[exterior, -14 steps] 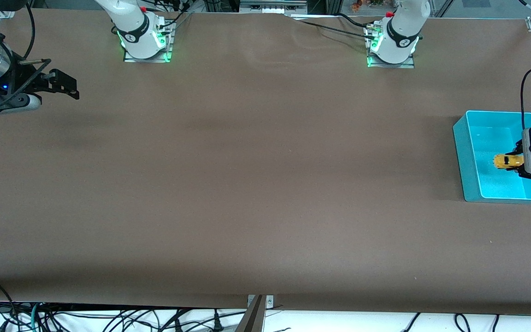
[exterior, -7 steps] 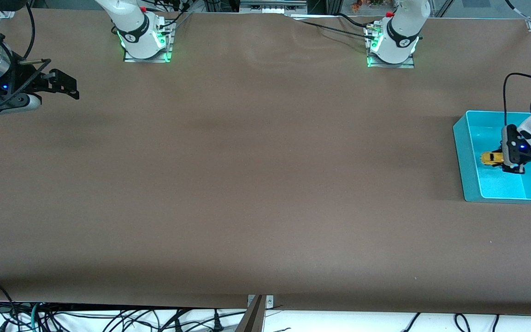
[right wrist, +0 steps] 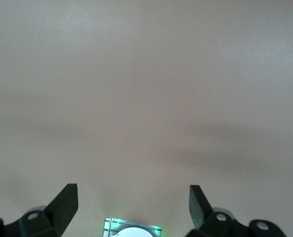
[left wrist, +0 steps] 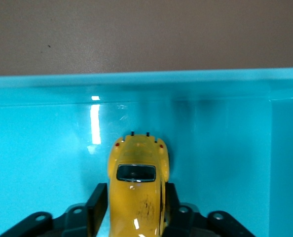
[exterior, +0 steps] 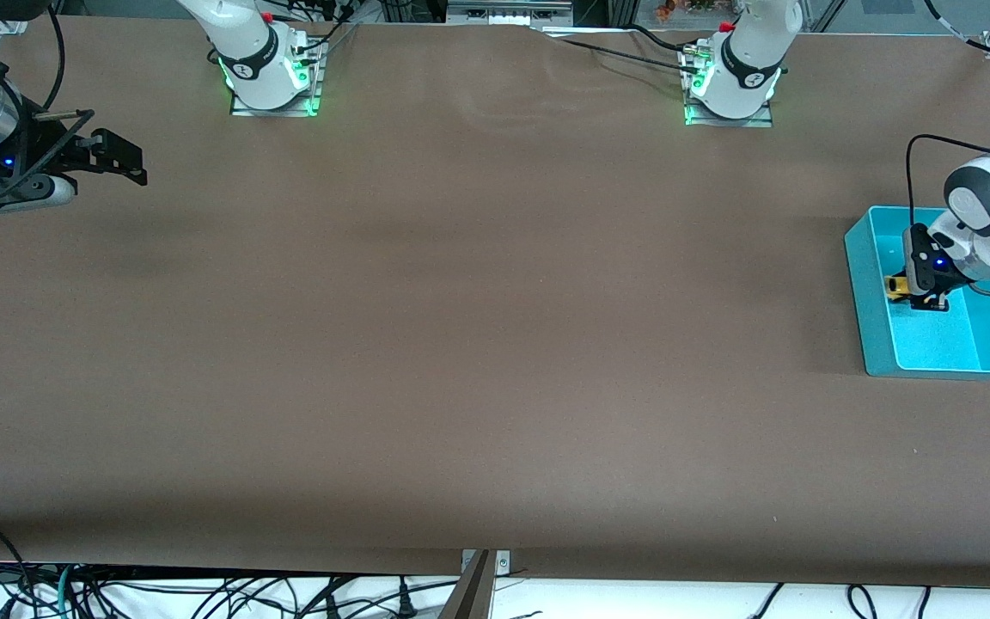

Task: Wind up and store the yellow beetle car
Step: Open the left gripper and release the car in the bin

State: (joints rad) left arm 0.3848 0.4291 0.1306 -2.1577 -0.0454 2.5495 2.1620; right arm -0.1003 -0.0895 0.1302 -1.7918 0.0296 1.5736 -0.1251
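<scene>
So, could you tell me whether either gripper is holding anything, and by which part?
The left gripper holds the yellow beetle car by its sides, inside the turquoise tray. The right gripper waits open, holding nothing.

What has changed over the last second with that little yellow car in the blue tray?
The left end effector, shut on the yellow beetle car, carried it across the turquoise tray toward the wall at the right arm's end, where its tail now sits close. The grip began to loosen. The tray did not move, and the right end effector kept waiting, open, at the table's other end.
</scene>
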